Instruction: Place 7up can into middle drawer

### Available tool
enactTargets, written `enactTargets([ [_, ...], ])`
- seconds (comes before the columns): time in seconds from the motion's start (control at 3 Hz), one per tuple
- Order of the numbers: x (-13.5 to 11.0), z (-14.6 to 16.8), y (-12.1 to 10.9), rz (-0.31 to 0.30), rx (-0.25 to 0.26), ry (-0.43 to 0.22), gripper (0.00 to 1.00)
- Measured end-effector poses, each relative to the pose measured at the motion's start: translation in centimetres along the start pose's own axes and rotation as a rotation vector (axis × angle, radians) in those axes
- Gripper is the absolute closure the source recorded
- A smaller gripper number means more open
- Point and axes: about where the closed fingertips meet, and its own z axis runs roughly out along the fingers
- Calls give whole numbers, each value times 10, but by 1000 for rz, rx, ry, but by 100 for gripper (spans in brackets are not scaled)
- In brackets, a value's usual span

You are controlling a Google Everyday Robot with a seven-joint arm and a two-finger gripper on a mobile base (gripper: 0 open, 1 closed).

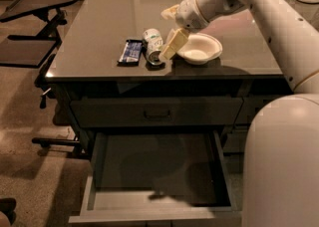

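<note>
We see 7up can [153,47] lying on worktop [99,32], claw [171,29] open just beside it, not gripping; middle drawer [149,215] pulled out; grasp, transfer remain.

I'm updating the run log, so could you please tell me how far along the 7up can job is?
Done: the middle drawer stands pulled open. In hand: the gripper is at the counter right beside the 7up can, which lies on its side between the blue packet and the white bowl, not lifted. Left: grasp it, carry it down, release it in the drawer.
</note>
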Motion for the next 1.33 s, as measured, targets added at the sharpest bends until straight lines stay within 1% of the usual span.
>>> enactTargets([
  [0.33, -4, 7, -1, -5, -28, -12, 0],
  [0.67, -2, 18, -2, 2, -58, -20, 0],
  [1.0, -2, 18, -2, 3, -58, -20, 0],
  [1.33, -2, 19, -1, 2, -61, -20, 18],
])
